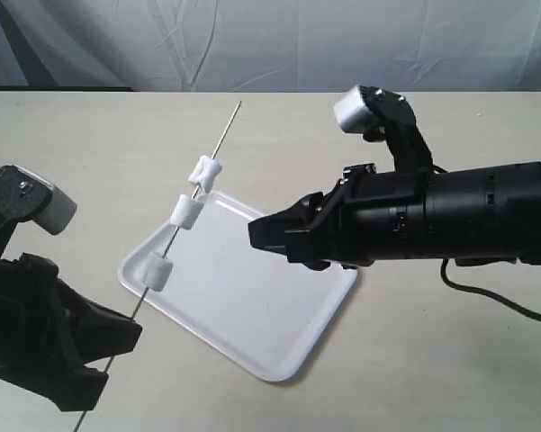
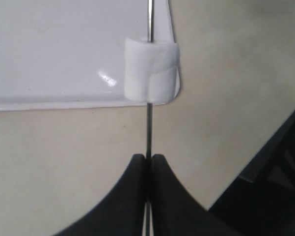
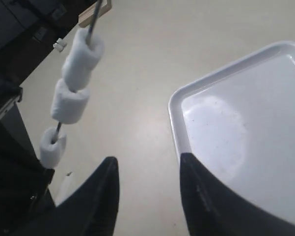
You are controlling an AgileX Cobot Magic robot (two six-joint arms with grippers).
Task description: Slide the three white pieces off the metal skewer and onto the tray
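- The left end effector [image 2: 148,161] is clamped on the lower end of the metal skewer [image 1: 223,135], which slants up over the left edge of the tray [image 1: 279,310] on the counter [image 1: 432,369].
- The three white pieces [image 1: 187,212] sit threaded on the rod, spaced apart.
- The right end effector [image 3: 149,172] hovers above the tray, jaws apart and empty.
- The pieces look soft and light. A gentle pinch across the sides, drawn toward the free tip, seems wisest, since the thin, smooth rod may swivel.

Near left, the left gripper [image 2: 148,160] was pinched tight; the right gripper [image 3: 147,169] extended from the right, jaws apart.
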